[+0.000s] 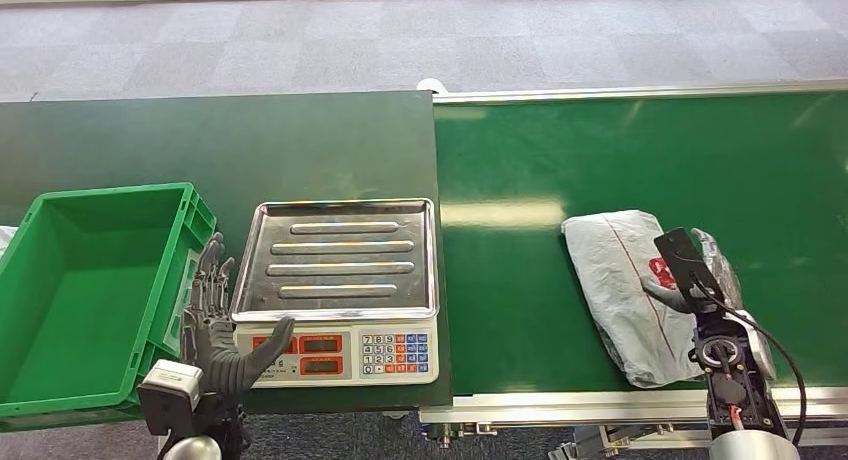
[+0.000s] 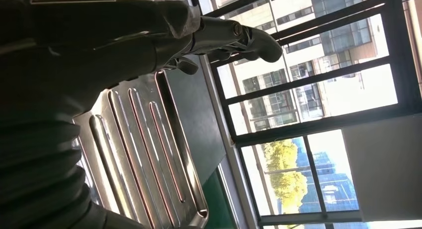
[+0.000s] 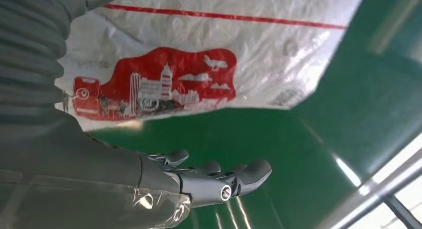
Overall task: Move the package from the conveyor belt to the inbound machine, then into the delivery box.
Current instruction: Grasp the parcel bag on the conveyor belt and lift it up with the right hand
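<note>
Looking down from the head camera, I judged the task barely started: the package (image 1: 625,290), a grey plastic mailer with a red line and a red printed picture, lay on the green conveyor belt (image 1: 600,160), near its front edge and well apart from the inbound machine (image 1: 340,290). That machine, a scale with a ribbed steel tray and a keypad, stood bare on the dark bench (image 1: 200,140), and the green delivery box (image 1: 90,290) beside it held nothing. My right hand (image 3: 209,179) was at the package's right side, fingers spread and holding nothing; in the wrist picture the fingers hung over bare belt next to the bag, and I could not tell whether they touched it. My left hand (image 1: 225,320) waited open between the box and the scale, empty. Lifting, weighing and boxing all remained.
</note>
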Controlling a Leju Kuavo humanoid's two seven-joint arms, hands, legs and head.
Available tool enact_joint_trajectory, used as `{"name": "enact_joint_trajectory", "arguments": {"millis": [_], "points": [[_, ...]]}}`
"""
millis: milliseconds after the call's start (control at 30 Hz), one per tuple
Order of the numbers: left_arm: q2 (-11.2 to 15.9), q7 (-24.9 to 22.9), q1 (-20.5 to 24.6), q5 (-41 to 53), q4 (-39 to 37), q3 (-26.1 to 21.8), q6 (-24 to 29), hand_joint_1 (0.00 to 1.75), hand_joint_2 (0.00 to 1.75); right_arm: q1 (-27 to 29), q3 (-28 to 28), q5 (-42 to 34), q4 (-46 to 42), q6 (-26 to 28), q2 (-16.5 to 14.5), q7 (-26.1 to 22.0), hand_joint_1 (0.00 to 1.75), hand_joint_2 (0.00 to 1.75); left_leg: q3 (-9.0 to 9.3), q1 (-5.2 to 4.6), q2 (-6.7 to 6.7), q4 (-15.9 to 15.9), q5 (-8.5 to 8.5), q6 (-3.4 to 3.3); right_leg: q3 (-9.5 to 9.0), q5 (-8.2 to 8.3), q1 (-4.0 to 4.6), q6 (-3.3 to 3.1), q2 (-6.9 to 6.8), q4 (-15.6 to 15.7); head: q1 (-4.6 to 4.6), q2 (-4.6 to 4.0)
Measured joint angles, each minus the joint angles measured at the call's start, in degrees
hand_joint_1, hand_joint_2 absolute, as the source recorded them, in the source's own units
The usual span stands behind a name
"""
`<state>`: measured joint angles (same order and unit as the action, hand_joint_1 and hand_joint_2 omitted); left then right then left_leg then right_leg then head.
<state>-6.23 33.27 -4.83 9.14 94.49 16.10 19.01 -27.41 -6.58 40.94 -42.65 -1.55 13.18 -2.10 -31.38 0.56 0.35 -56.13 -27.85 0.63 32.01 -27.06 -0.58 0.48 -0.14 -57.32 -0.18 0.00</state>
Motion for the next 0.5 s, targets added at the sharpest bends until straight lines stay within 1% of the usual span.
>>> {"name": "enact_joint_trajectory", "arguments": {"millis": [67,200,367,500], "points": [[0.01,-0.14,0.32,-0.11,-0.14,0.05,0.20,0.00,1.75,-1.89,1.03,1.35,4.29,-1.16,0.15,2.30,0.01,1.75,-0.01,0.00,-0.01,0.00,0.00,0.00,0.00,0.00,0.00,0.00,-0.01,0.00,0.01,0.00],[0.01,-0.32,1.03,-0.22,-0.70,0.40,0.32,0.00,1.75,-4.15,2.86,3.18,11.28,-2.09,0.20,5.07,1.72,1.75,-0.03,-0.01,-0.07,0.00,0.00,0.00,0.00,0.00,-0.01,0.00,-0.02,0.00,0.00,0.00],[-0.03,-0.50,1.37,0.05,-1.40,0.74,0.61,0.00,1.75,-5.86,4.21,4.31,16.14,-2.41,0.17,7.43,1.75,1.75,-0.02,-0.01,-0.07,-0.01,0.00,0.00,0.01,0.00,-0.01,0.00,-0.02,0.00,-0.01,0.00],[-0.08,-0.66,1.45,0.36,-1.98,0.95,0.74,0.00,1.75,-6.97,4.70,5.11,18.02,-2.89,0.17,8.18,1.75,1.75,0.00,0.00,-0.05,0.00,0.00,0.00,0.01,0.00,0.00,0.00,-0.01,0.00,0.01,0.00]]}}
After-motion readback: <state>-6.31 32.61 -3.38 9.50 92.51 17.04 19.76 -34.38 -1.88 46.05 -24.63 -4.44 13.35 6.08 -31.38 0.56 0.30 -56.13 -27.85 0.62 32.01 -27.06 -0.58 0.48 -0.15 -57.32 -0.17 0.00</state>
